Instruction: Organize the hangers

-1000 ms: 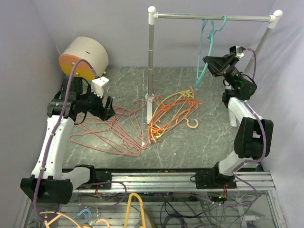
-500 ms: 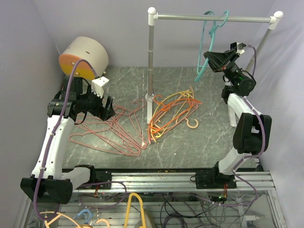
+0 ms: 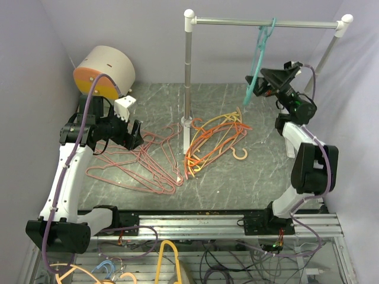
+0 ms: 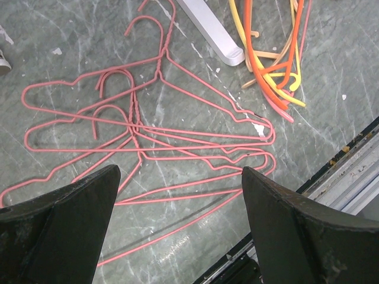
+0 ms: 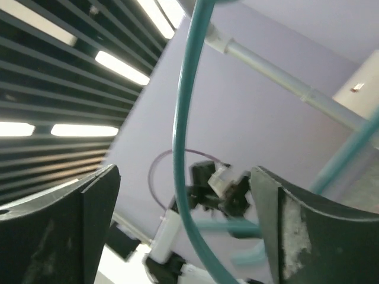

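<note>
Hangers lie in two heaps on a grey marbled table point(image 3: 249, 171), and one more hangs above it. Thin pink wire hangers point(image 3: 142, 165) are tangled flat on the left-centre of the table. Just right of them, thicker orange, yellow and peach hangers point(image 3: 213, 142) are piled around the foot of an upright silver post point(image 3: 188, 71).

The post carries a silver rail point(image 3: 237, 22) running rightward across the far side. A teal hanger point(image 3: 259, 59) is hooked over this rail near its middle and dangles at a slant.

The left fingers point(image 3: 131, 135) are spread wide and hold nothing. They hover over the back middle of the pink heap, whose wires fill the left wrist view between the two dark pads.

The right fingers point(image 3: 269, 77) are raised beside the lower part of the teal hanger. In the right wrist view they stand apart with the teal bar point(image 5: 176, 118) running between them. They seem not to press it, though the angle makes contact hard to judge.

A beige drum point(image 3: 106, 66) with an orange face sits at the far left.
</note>
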You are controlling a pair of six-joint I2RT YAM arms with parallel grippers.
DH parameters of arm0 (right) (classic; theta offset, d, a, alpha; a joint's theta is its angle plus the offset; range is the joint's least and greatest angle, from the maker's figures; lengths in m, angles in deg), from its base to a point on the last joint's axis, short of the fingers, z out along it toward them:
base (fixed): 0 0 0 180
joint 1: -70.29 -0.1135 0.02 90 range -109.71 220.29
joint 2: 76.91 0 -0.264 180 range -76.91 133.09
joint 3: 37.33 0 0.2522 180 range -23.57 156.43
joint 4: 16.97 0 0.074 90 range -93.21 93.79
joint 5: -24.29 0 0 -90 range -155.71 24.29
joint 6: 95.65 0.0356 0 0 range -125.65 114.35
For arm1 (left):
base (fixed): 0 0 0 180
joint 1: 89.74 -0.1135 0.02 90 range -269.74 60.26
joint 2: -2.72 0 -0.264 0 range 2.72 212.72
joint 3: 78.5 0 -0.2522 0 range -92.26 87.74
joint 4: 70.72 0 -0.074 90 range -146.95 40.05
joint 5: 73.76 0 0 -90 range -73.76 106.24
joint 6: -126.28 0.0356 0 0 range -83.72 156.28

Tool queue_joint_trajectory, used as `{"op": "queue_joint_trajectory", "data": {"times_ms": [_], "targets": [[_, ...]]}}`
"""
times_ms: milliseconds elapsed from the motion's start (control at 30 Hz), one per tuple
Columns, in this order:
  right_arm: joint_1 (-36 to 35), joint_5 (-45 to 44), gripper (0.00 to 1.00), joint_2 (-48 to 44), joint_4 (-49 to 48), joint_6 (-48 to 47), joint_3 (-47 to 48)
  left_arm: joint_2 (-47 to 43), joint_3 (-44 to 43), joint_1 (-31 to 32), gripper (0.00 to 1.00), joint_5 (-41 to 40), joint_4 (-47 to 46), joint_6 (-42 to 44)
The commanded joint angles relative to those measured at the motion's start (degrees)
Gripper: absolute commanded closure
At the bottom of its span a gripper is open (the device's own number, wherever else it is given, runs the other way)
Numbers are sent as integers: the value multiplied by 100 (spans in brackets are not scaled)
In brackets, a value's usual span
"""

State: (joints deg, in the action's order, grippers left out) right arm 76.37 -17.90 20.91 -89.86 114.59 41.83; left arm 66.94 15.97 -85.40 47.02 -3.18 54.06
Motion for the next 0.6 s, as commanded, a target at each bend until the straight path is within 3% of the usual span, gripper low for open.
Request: {"op": "queue_joint_trajectory", "data": {"times_ms": [0,67,167,267,433,567], "targets": [[42,403,1,-1483,166,-1000,-825,-8,-10,28,5,7,-31,79],[37,447,0,-2443,2111,-2504,-1295,20,-57,29,5,243,124,216],[20,-60,0,-3779,5715,-5113,-1165,91,-131,25,5,598,365,393],[-1,-749,0,-4754,7935,-6567,-1249,148,-168,32,5,809,469,498],[-37,-1185,0,-5717,9634,-7103,-2224,149,-116,34,5,1009,603,668],[-236,-1426,2,-5724,9844,-7159,-2972,93,-41,25,5,1214,710,788]]}}
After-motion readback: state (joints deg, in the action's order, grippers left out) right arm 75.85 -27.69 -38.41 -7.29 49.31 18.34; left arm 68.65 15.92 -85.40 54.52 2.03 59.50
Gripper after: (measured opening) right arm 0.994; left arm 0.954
